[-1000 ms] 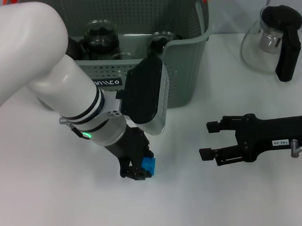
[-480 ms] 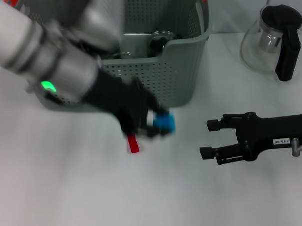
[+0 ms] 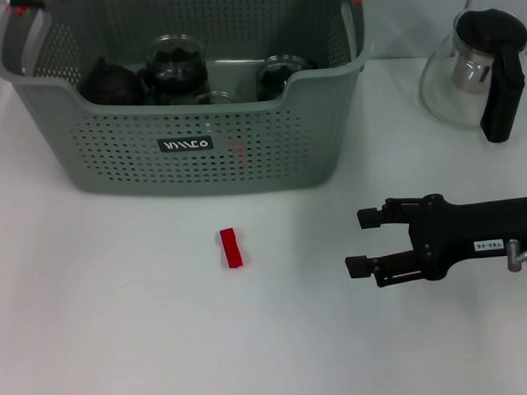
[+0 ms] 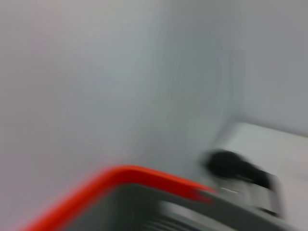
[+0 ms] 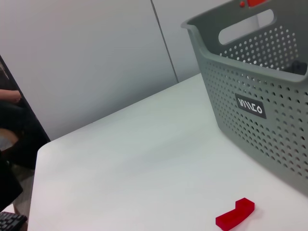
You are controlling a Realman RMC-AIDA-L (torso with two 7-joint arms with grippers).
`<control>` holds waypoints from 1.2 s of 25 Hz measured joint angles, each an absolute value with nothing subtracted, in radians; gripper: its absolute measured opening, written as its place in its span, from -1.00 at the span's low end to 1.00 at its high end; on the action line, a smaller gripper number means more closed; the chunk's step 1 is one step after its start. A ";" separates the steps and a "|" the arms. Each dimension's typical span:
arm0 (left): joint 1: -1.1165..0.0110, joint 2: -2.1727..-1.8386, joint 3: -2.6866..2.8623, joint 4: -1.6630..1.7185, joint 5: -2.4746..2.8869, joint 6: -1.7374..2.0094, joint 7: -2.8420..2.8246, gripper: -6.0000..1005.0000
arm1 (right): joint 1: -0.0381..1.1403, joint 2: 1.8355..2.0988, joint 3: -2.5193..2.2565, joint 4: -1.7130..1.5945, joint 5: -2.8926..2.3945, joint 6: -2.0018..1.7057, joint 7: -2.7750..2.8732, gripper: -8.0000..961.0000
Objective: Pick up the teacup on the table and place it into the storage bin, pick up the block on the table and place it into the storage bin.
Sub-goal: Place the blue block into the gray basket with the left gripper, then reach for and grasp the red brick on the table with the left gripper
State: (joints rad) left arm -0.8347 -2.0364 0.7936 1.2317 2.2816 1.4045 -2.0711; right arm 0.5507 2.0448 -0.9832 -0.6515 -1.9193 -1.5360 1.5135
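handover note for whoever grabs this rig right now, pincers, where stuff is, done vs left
Right pincer: open, empty, low over the table, to the right of the red block.
Left pincer: not in view.
Storage bin: at the back of the table, dark glass teacups inside.
Done: no teacup left on the table.
Left: the red block lies in front of the bin and needs binning.

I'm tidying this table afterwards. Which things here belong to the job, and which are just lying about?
Job:
- storage bin, glassware already inside
- red block on the table
- right gripper, open, beside the block

Lying about:
- glass teapot, black handle, to the bin's right
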 joint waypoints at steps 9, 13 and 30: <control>-0.887 -2.038 0.868 1.063 2.452 1.095 -2.139 -0.07 | 0.551 2.044 -0.983 -0.652 -1.920 -1.551 1.521 0.92; -0.885 -2.044 0.877 1.067 2.463 1.055 -2.141 -0.06 | 0.547 2.042 -0.983 -0.655 -1.921 -1.551 1.523 0.91; -0.616 -2.080 0.845 1.610 2.187 1.762 -1.952 0.87 | 0.546 2.035 -0.972 -0.650 -1.919 -1.545 1.521 0.90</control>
